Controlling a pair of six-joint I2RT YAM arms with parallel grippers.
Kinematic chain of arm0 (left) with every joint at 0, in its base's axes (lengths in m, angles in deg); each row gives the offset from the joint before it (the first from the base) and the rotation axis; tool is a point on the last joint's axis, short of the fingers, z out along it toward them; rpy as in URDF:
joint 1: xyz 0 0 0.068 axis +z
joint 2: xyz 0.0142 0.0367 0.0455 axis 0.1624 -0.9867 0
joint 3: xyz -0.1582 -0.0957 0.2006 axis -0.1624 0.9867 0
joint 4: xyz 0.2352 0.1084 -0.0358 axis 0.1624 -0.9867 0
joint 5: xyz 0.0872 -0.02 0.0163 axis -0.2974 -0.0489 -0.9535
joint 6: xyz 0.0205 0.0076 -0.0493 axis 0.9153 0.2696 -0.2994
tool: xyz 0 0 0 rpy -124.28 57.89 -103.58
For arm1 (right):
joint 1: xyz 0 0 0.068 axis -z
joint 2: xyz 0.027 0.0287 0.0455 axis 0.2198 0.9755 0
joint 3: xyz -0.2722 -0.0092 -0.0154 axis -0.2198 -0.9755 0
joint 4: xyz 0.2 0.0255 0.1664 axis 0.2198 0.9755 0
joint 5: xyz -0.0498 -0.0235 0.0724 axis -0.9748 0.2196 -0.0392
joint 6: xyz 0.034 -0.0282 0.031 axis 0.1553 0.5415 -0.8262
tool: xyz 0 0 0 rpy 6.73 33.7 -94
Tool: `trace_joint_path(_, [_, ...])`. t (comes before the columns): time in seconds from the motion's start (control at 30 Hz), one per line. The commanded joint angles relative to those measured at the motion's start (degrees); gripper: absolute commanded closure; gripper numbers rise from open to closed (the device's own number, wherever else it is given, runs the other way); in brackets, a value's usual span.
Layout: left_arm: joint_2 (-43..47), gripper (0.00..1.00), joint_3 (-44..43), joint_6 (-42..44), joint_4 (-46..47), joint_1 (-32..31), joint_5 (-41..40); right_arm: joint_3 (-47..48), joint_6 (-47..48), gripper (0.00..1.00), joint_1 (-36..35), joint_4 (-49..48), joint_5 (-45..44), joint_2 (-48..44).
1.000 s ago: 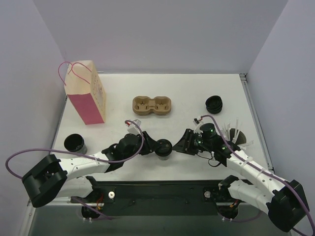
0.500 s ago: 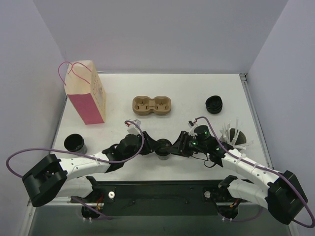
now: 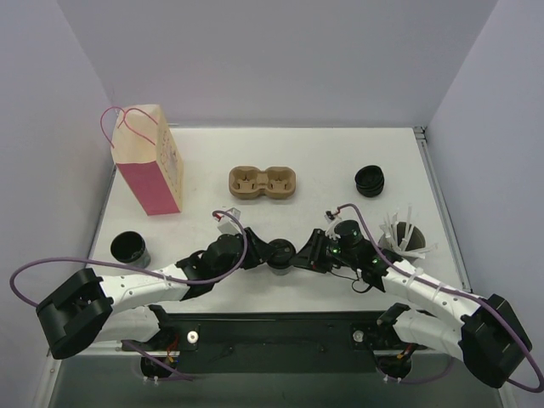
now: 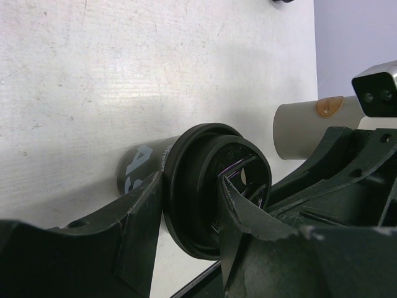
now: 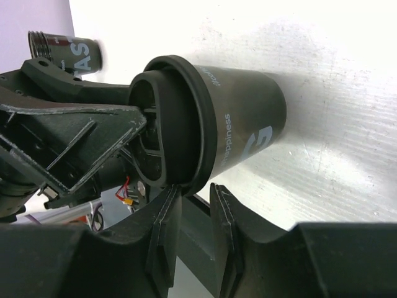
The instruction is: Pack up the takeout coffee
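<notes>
One white rectangular table [image 3: 331, 153], enclosed by pale lilac panels on three sides. Two white-and-black robot arms, reaching inward from the near edge, their heads meeting near the front middle of the table. One pink-and-tan paper carrier bag [image 3: 151, 174] with purple cord handles, upright at the far left. One brown moulded-pulp tray [image 3: 264, 184] with two round wells side by side, at the far middle, well apart from both arms. One tall grey cylinder [image 3: 408, 242] holding white sticks, at the right, just behind the right arm. One stack of loose black round lids [image 3: 371, 180], at the far right, beyond the cylinder. One stack of nested small black open-topped disposable cups [image 3: 130, 247], pale lettering on its wall, near the left edge beside the left arm, well apart from the tray. One small black disposable cup with a black lid [image 5: 248, 118], grey lettering on its wall, standing on the table between the two arm heads, on the near side of the tray and outside its wells. Tool, left gripper [image 4: 191, 189]: black fingers set on opposite sides of the lid's rim, grasping the lidded cup at its top. Tool, right gripper [image 5: 194, 195]: fingers drawn close together with a narrow gap between them, just beside the lid's rim on the cup's right side. Whether they pinch that rim or only sit next to it cannot be told.
</notes>
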Motion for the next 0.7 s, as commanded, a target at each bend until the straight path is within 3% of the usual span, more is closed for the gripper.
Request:
trace_joint_path(0.0, [-1.8,0.56,3.4,0.8,-16.5,-1.2,-0.2,-1.0,4.0,0.75,-0.5,3.0,-6.2,2.1])
trace_joint_path(0.67, [-2.7,0.57,4.7,-2.2,-15.8,-3.7,-1.7,4.7,13.4,0.83,3.4,3.9,-7.5,13.7])
